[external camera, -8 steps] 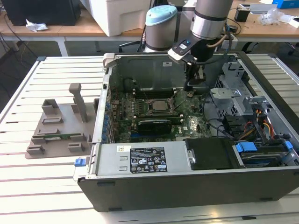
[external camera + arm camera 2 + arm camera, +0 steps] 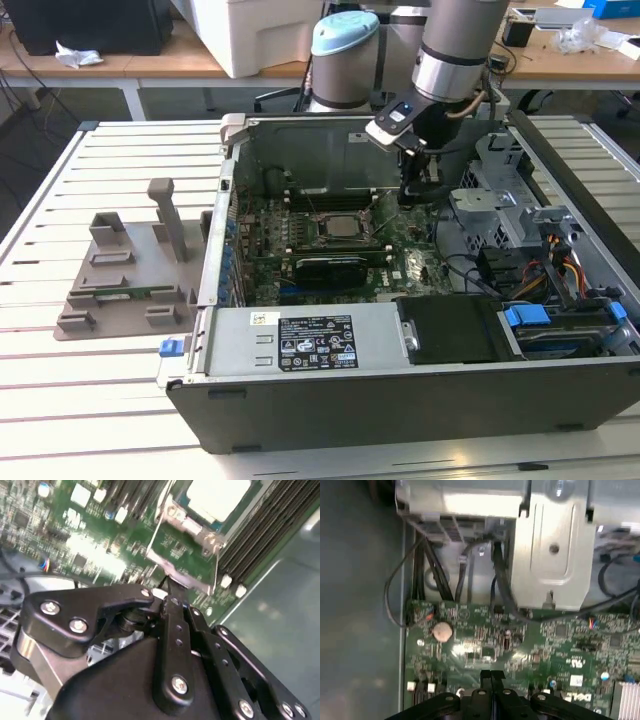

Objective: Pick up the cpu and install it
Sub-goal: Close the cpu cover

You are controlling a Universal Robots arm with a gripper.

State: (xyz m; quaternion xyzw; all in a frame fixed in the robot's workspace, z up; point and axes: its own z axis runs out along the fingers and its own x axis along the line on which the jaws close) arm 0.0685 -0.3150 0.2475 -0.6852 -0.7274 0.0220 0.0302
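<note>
Obs.: the cpu [image 2: 336, 228] lies flat in its socket on the motherboard [image 2: 300, 210], inside the open computer case [image 2: 400, 390] on the desk [image 2: 100, 400]. In the second wrist view its pale top [image 2: 219, 497] sits square inside the metal socket frame [image 2: 192, 526]. In the exterior view the gripper [image 2: 413, 198] hangs low over the board at about 2 o'clock from the cpu, near but apart from it. In the first wrist view the gripper [image 2: 492, 677] has its fingertips pressed together with nothing visible between them, so record it as closed and empty. The second wrist view puts the gripper [image 2: 167, 587] just beside the near end of the socket frame; whether it touches, you cannot tell. Judgement: the pick and the placing look done, and the work in hand is securing the chip. Advice: let the closed tips bear on the frame metal only, never on the chip's top or the small board parts around it. Keep the approach slow and plumb. Mind the black cables [image 2: 500, 580] by the drive cage [image 2: 555, 555], and the black card [image 2: 335, 265] at 6 o'clock from the socket.
</note>
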